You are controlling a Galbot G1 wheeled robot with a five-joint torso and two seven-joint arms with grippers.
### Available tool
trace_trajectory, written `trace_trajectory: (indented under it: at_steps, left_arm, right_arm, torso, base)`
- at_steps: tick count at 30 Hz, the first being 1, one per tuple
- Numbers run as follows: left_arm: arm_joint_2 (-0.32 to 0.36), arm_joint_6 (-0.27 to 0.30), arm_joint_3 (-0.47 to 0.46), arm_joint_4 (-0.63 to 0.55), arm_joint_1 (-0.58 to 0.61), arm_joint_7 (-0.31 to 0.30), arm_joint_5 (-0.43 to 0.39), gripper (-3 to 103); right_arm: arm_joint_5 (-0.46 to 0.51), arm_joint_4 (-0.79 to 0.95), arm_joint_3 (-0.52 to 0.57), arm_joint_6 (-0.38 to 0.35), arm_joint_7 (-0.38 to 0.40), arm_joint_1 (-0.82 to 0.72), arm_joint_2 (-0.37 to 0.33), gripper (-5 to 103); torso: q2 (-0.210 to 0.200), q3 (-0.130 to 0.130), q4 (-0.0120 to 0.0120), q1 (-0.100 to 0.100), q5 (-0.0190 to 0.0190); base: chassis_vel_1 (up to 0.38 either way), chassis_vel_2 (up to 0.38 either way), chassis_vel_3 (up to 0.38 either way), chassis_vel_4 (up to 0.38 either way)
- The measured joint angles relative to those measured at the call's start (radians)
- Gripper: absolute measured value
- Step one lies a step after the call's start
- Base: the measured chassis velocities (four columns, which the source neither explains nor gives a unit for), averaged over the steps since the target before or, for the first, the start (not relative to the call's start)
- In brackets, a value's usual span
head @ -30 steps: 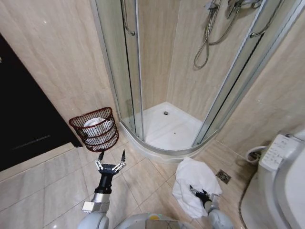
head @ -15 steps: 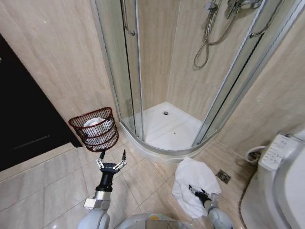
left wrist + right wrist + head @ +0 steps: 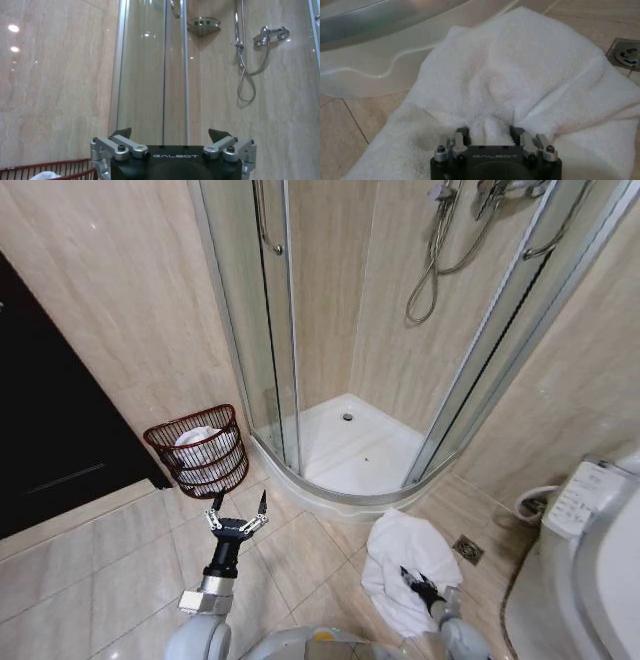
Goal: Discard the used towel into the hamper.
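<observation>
Beige tile runs across the floor [image 3: 110, 565] and up the walls, and the curved glass shower enclosure [image 3: 262, 360] with its white tray [image 3: 360, 452] takes the middle of the head view. Off at the right edge sits a white toilet [image 3: 600, 580]. Down on the floor between shower tray and toilet lies the white towel [image 3: 405, 565], crumpled in a heap, with a square floor drain [image 3: 468, 550] just beside it. Over on the left, against the wall beside the shower's edge, there's the hamper [image 3: 198, 450], dark red-brown open weave, standing upright with something white already inside. Towel and hamper are well apart, with the shower's front curve between them.

Now the arms. The left pincer [image 3: 237, 509] hangs above the floor tiles just in front of the hamper, its fingers spread wide with nothing between them; from its own wrist view the left pincer [image 3: 170, 135] points at the shower glass, hamper rim [image 3: 47, 170] low in the corner. The right pincer [image 3: 421, 582] is down on the towel, and the right wrist view shows it [image 3: 489, 133] with its fingers about half open and closing, a raised fold of the terry cloth [image 3: 520, 75] between them but not yet pinched.
</observation>
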Motion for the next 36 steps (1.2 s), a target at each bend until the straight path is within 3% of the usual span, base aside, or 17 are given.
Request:
trace_trajectory:
  at_steps: [8, 10, 12, 15, 18, 22, 25, 36]
  left_arm:
    - [-0.003, -0.009, 0.0, -0.007, 0.012, -0.002, 0.0, 100]
    - [-0.003, -0.014, 0.0, -0.01, 0.015, -0.003, -0.001, 100]
    - [-0.003, -0.014, 0.0, -0.01, 0.016, -0.003, -0.001, 100]
    - [-0.002, -0.018, 0.003, -0.012, 0.016, -0.003, -0.001, 100]
    - [-0.002, -0.02, 0.009, -0.014, 0.016, -0.003, -0.001, 100]
    - [-0.002, -0.022, 0.013, -0.014, 0.015, -0.003, -0.001, 100]
    - [-0.002, -0.025, 0.015, -0.012, 0.016, -0.004, -0.003, 100]
    - [0.012, -0.03, 0.015, -0.003, 0.01, -0.004, -0.019, 100]
  right_arm:
    - [-0.005, -0.014, 0.011, 0.039, -0.048, -0.009, -0.001, 33]
    - [-0.027, -0.014, 0.017, 0.09, -0.05, -0.013, 0.005, 25]
    - [-0.039, -0.014, 0.021, 0.112, -0.048, -0.014, 0.009, 25]
    - [-0.119, 0.033, 0.048, 0.214, -0.005, -0.034, 0.025, 14]
    - [-0.157, 0.095, 0.065, 0.267, 0.031, -0.062, 0.029, 8]
    - [-0.193, 0.165, 0.087, 0.302, 0.063, -0.091, 0.032, 8]
    - [-0.274, 0.278, 0.135, 0.353, 0.098, -0.143, 0.04, 8]
    - [-0.267, 0.676, 0.208, 0.336, 0.146, -0.324, 0.06, 8]
  torso:
    - [0.0, 0.0, 0.0001, 0.0, 0.0002]
    - [0.0, 0.0, 0.0, 0.0, 0.0006]
    - [0.0, 0.0, 0.0001, 0.0, 0.0007]
    - [0.0, 0.0, 0.0002, 0.0, 0.0008]
    - [0.0, 0.0, 0.0001, 0.0, 0.0006]
    - [0.0, 0.0, 0.0001, 0.0, -0.0001]
    - [0.0, 0.0, 0.0002, 0.0, 0.0]
    - [0.0, 0.0, 0.0, 0.0, 0.0002]
  base:
    - [0.0, 0.0, 0.0, 0.0]
    - [0.0, 0.0, 0.0, 0.0]
    - [0.0, 0.0, 0.0, 0.0]
    - [0.0, 0.0, 0.0, 0.0]
    - [0.0, 0.0, 0.0, 0.0]
    - [0.0, 0.0, 0.0, 0.0]
    - [0.0, 0.0, 0.0, 0.0]
    - [0.0, 0.0, 0.0, 0.0]
